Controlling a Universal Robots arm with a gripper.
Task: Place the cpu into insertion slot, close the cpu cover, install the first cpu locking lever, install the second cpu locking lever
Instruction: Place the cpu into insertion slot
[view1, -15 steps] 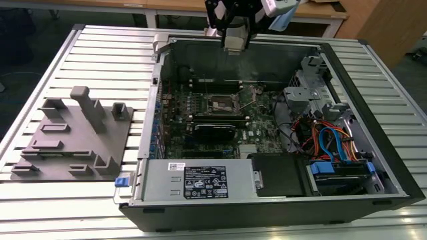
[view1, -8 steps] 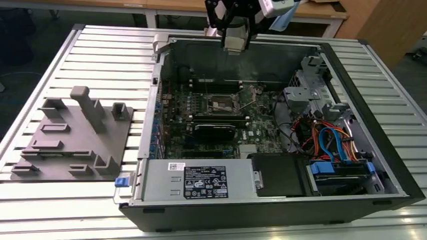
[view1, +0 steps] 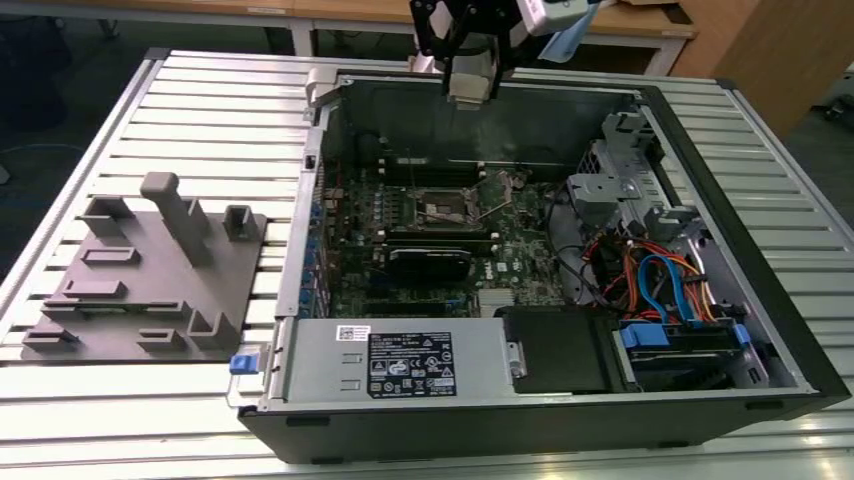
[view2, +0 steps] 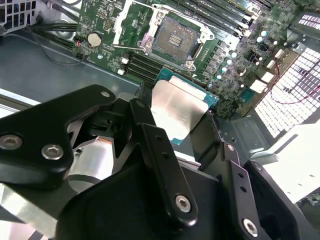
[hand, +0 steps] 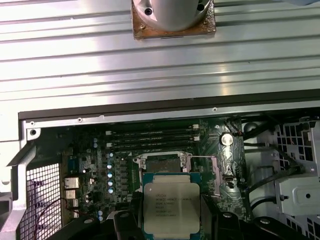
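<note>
The black two-fingered gripper (view2: 176, 112) is clamped on opposite edges of the flat square silver-topped cpu (hand: 171, 207). In the upper middle of the exterior view it hangs above the open black computer case (view1: 534, 440). The silver-framed square insertion slot (view1: 447, 207) sits mid-frame, its dark centre exposed, with clear air between it and the chip.

Bright even light; glare on cpu (view2: 175, 112)
</note>
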